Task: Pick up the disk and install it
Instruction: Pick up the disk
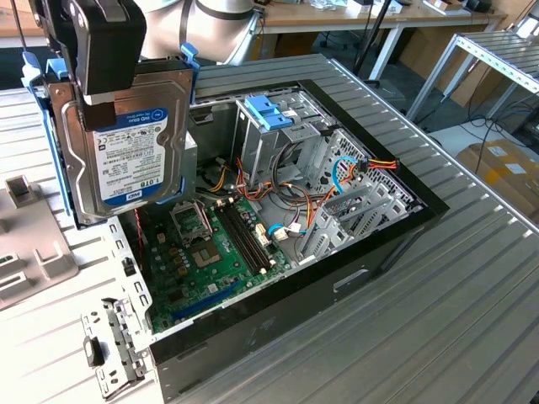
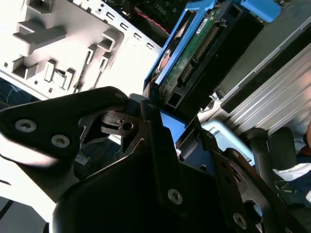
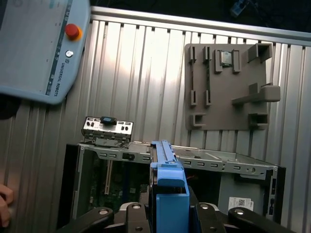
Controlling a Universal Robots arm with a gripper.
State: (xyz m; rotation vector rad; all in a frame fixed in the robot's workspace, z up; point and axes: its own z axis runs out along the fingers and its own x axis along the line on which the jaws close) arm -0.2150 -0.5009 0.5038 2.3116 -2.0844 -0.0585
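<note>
Bright light glares off the ribbed table (image 3: 146,73).

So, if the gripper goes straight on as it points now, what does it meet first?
Probably the open computer case: the held disk below the gripper hangs over its green board, close to a side wall. Depth is unclear, so it may catch that wall first.

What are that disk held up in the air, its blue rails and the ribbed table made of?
Disk: looks like bare grey metal with a dull cast sheen, plus a glossy paper label.
Blue rails: probably moulded plastic, given the uniform bright colour.
Table: likely aluminium; it is ribbed and matte silver.
</note>
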